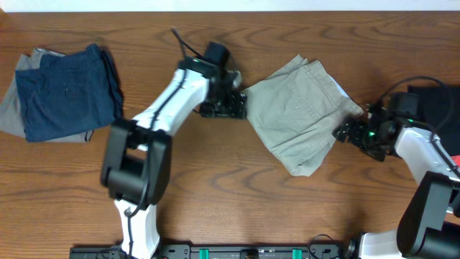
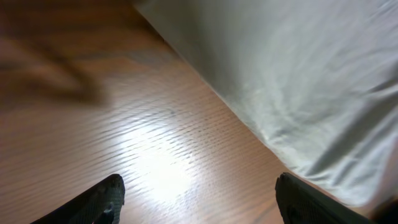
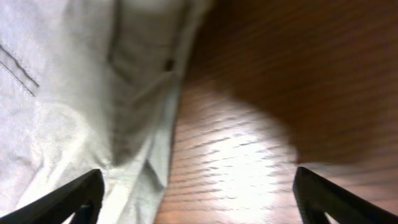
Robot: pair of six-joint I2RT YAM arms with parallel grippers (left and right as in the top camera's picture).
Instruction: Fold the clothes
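Wooden table (image 1: 215,201) is carrying the folded khaki trousers (image 1: 302,115) just right of centre, lying tilted between both arms, left gripper (image 1: 241,101) sitting spread at their left corner, right gripper (image 1: 343,132) spread at their right edge, neither pinching cloth.

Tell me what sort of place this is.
Probably a robot test bench for laundry folding: a wooden table, folded khaki trousers and a navy garment laid out, and two white robot arms.
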